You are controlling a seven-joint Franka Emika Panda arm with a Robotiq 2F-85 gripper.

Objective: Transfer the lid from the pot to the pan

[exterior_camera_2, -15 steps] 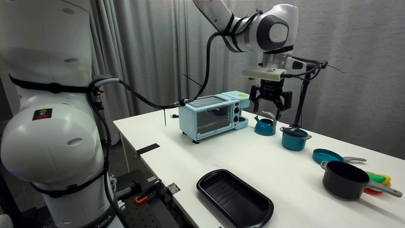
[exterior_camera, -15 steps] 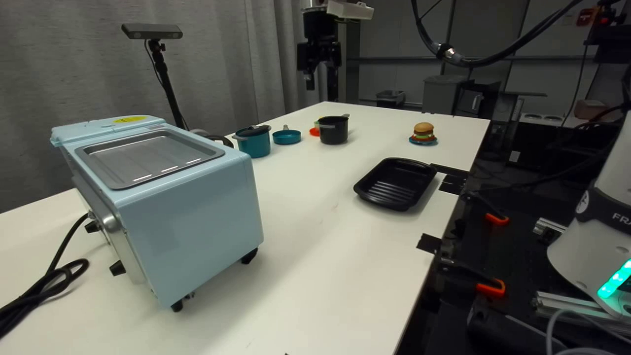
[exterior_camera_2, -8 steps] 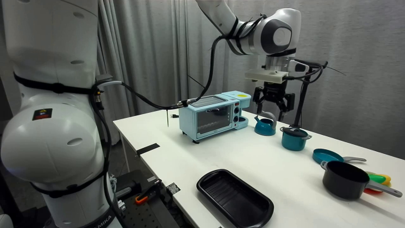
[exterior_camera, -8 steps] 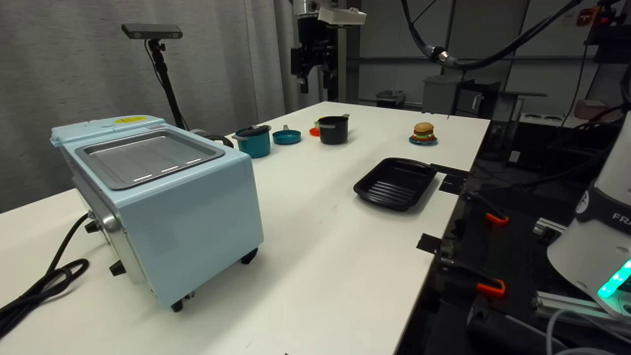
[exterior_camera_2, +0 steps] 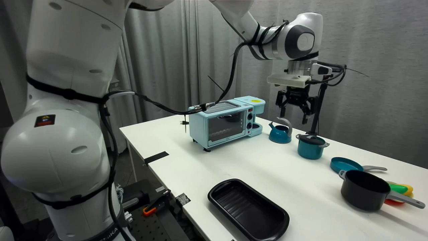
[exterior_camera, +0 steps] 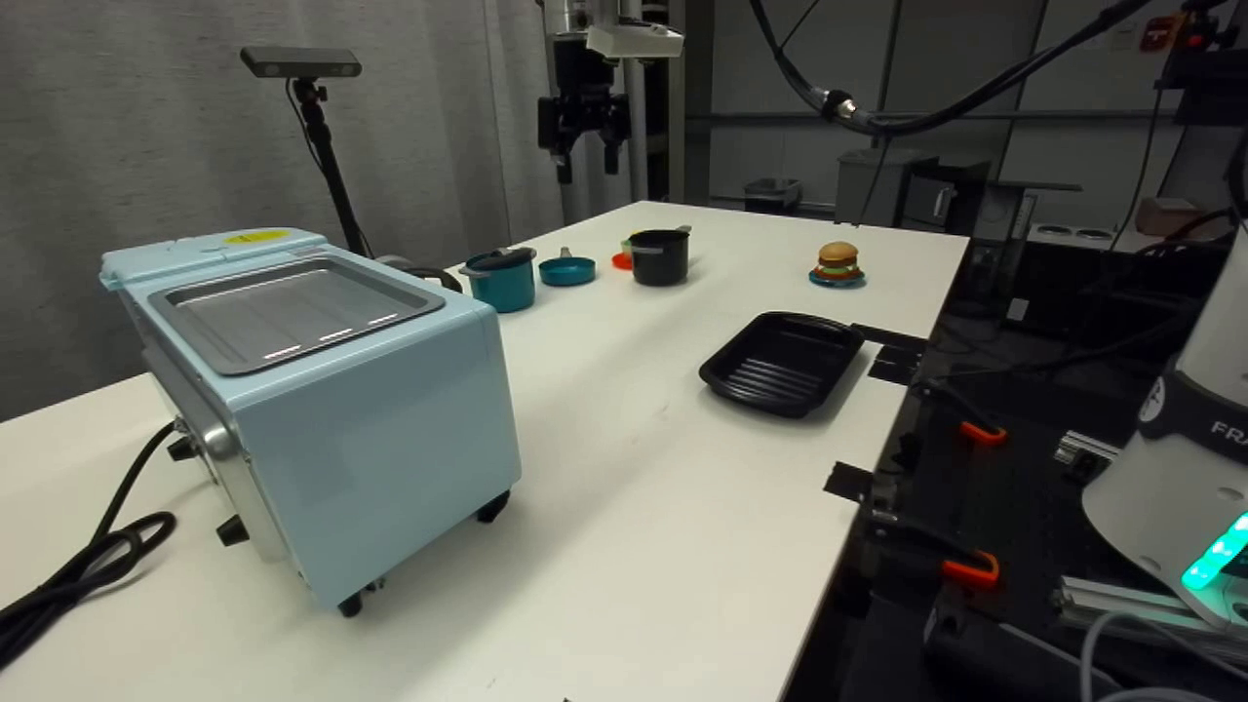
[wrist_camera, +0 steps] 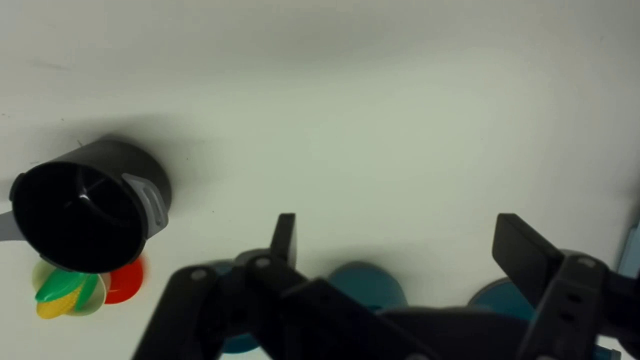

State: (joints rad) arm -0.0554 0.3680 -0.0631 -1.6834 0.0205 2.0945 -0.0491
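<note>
The lid is a dark disc lying on top of the teal pot. Lid and pot also show in an exterior view. The shallow teal pan with a grey handle lies beside the pot, nothing seen in it; it also shows here. My gripper is open and empty, high above the table near the pot; it also shows here. In the wrist view the open fingers partly hide the pot and pan; the lid is hidden there.
A black pot stands beside the pan, with colourful toy food behind it. A teal kettle and a light-blue toaster oven stand on the pot's other side. A black ridged tray and toy burger lie nearer the base.
My gripper has moved away from the robot base, leftward in one exterior view and rightward in another, staying open and high. The lid, pot and pan have not moved.
</note>
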